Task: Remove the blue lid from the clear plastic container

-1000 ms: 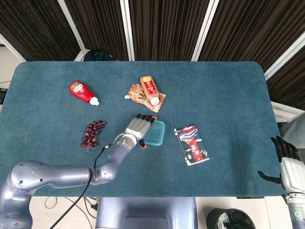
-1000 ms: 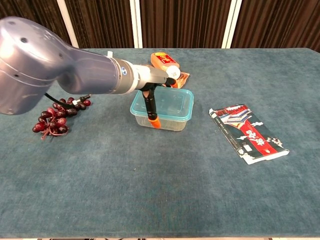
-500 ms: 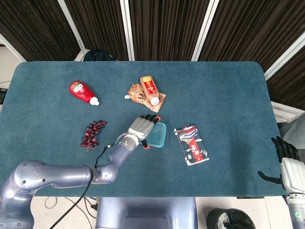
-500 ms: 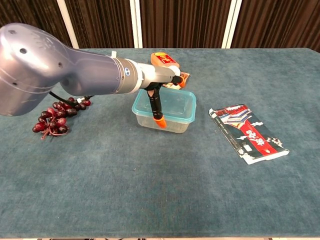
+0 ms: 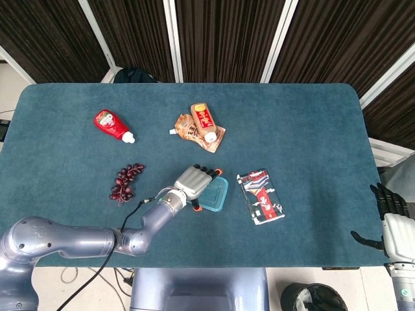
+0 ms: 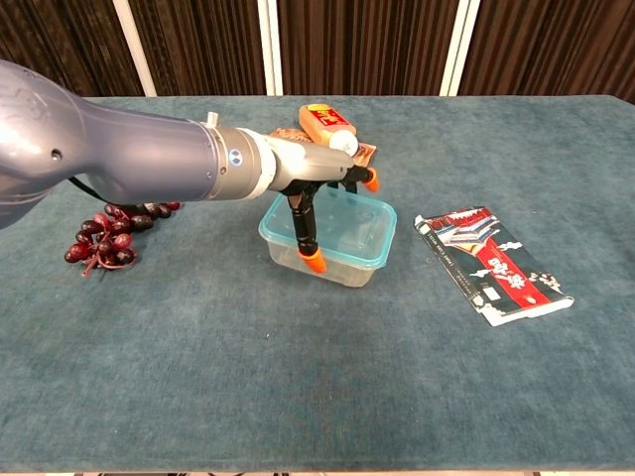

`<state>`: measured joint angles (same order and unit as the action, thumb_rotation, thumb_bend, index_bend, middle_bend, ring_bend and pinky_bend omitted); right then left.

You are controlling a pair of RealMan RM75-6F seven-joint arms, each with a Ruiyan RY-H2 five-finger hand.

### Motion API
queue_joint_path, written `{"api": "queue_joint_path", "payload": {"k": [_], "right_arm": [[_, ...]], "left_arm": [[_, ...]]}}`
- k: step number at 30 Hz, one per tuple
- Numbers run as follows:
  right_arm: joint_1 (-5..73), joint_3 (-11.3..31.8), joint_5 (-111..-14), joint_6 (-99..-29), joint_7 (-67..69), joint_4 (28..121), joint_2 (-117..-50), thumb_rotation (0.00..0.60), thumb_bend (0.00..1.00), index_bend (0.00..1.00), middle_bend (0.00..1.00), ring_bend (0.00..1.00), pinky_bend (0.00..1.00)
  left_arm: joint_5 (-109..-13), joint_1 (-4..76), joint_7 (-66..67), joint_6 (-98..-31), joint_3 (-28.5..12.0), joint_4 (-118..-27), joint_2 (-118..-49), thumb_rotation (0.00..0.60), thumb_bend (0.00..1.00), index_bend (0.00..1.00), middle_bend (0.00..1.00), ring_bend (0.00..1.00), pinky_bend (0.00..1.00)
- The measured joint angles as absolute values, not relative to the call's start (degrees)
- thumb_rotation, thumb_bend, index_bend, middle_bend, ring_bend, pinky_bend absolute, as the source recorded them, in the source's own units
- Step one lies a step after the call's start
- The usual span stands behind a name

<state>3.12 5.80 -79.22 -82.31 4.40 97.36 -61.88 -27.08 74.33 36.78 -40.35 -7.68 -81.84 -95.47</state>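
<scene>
A clear plastic container with a blue lid is seen near the middle of a teal counter; the lid is on the container; the left hand is laid over the container's left end, fingers spread, with one orange-tipped finger down its near wall; whether the lid is actually gripped cannot be told; the right hand is held open off the counter's right edge; a red-and-black packet is seen right of the container, grapes to its left, a ketchup bottle and sauce pouches beyond.
</scene>
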Motion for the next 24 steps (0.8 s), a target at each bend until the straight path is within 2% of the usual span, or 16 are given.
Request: {"api": "queue_joint_path", "payload": {"k": [11, 18, 24], "right_arm": [[3.11, 5.77, -79.15, -82.12, 4.53, 97.52, -61.65, 0.6, 0.17, 0.0, 0.0, 0.0, 0.0], [3.39, 5.81, -79.22, -81.87, 3.94, 97.84, -61.7, 0.6, 0.17, 0.0, 0.0, 0.0, 0.0], [4.09, 6.29, -78.77, -81.29, 2.77, 99.42, -61.75, 0.6, 0.17, 0.0, 0.0, 0.0, 0.0]], "left_arm": [[-25.4, 75.05, 35.6, -40.22, -6.08, -82.84, -94.74, 0.6, 0.0, 0.14, 0.26, 0.25, 0.45], [-28.43, 75.11, 34.27, -39.97, -5.89, -82.9, -94.44, 0.6, 0.0, 0.19, 0.26, 0.25, 0.44], [-30.71, 74.85, 32.38, -39.6, -5.92, -82.88, -94.3, 0.6, 0.0, 0.19, 0.26, 0.25, 0.44]]}}
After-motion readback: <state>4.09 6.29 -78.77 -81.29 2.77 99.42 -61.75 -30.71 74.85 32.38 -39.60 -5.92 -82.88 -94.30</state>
